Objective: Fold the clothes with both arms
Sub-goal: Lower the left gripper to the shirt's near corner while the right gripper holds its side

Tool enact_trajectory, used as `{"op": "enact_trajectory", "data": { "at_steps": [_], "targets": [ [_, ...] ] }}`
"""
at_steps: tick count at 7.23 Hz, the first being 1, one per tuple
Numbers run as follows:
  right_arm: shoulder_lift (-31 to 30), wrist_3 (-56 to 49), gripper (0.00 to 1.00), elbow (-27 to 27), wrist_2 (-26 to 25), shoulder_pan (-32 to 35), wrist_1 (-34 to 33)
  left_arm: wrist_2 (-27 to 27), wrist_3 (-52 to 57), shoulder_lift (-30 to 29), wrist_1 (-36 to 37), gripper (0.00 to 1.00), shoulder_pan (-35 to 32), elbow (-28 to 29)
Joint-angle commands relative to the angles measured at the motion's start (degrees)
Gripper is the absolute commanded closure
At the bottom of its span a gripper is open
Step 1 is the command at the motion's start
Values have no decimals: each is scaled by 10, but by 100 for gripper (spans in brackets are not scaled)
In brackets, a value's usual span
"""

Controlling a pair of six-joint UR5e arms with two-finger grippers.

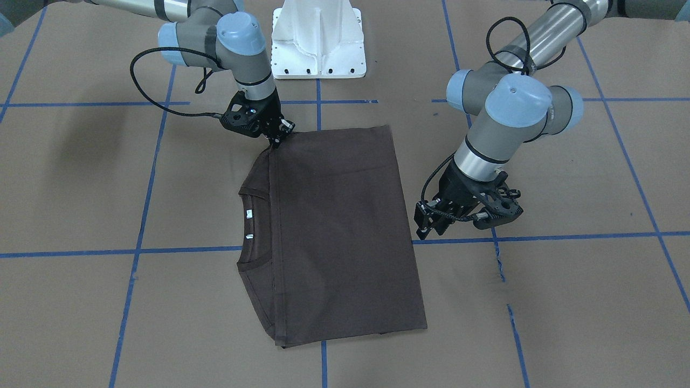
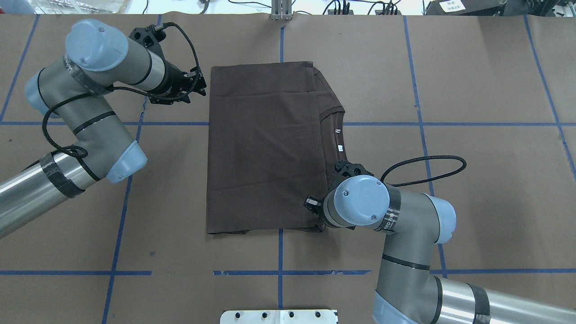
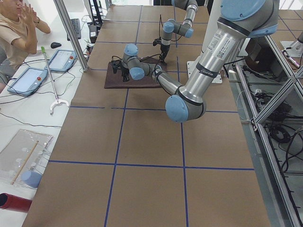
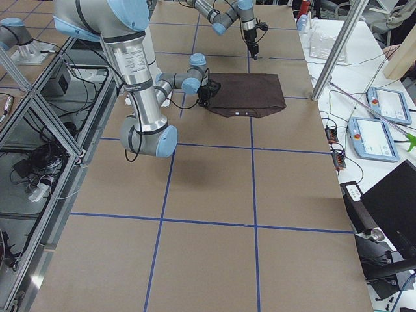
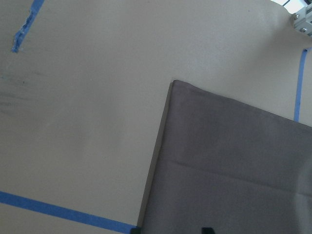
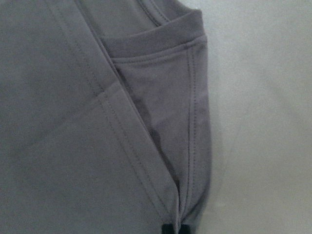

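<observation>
Right end effector (image 1: 278,137) pinches shirt (image 1: 339,226) corner; left end effector (image 2: 201,85) spread, shirt edge just beside it. One-sided pull could skew the fold.

Ext cams wide; wrists close on shirt (image 1: 334,226).

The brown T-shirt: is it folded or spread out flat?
Folded. The T-shirt lies as a rectangle, one layer doubled over the body up to the collar; no sleeve sticks out.
</observation>
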Motion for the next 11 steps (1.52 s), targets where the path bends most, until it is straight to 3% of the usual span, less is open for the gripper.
{"op": "enact_trajectory", "data": {
  "at_steps": [1,3,4,6,7,9,11],
  "targets": [
    [0,-2,100,13,5,7,-3,0,-5,0,13,49,0,-11],
    [-9,-1,100,36,6,10,-7,-1,-27,3,58,49,4,-62],
    [-28,6,100,58,6,10,-8,13,-84,34,52,49,49,-109],
    [-52,12,100,88,6,-2,-8,115,-212,92,57,46,165,-206],
    [-54,12,100,91,6,-3,-8,160,-250,102,61,45,219,-221],
    [-56,12,100,99,6,-3,-8,195,-289,127,67,43,286,-223],
    [-57,12,100,100,7,-3,-8,200,-294,146,96,42,309,-223]
  ]
}}
